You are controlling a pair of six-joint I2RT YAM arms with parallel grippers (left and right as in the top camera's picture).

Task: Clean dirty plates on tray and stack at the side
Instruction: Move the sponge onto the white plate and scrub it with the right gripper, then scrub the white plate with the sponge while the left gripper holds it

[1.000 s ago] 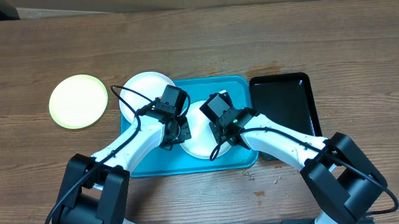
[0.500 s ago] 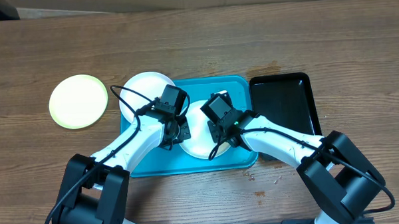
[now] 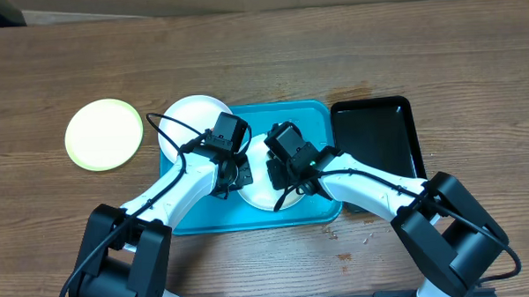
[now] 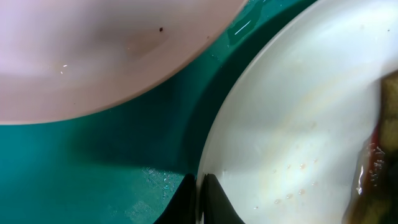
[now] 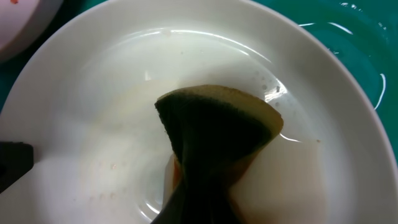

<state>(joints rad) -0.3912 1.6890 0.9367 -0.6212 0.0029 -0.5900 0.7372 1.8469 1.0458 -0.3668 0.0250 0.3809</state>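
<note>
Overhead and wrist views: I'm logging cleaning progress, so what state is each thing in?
tray, wet in patches
centre white plate, on tray, wet
left gripper, shut on that plate's rim
sponge, pressed on that plate
right gripper, shut on sponge
second white plate, overhanging tray's far-left corner, untouched
green plate, on table, off tray

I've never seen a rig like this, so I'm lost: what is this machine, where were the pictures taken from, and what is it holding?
These are two robot arms at a wooden table, each ending in a two-finger gripper. One picture looks down from above; the other two come from small cameras on the wrists. On the table lie a turquoise tray, a black tray and a green plate. A white plate sits in the turquoise tray; a second white plate rests partly over its edge. The left gripper pinches the first plate's rim. The right gripper presses a sponge onto it.
</note>
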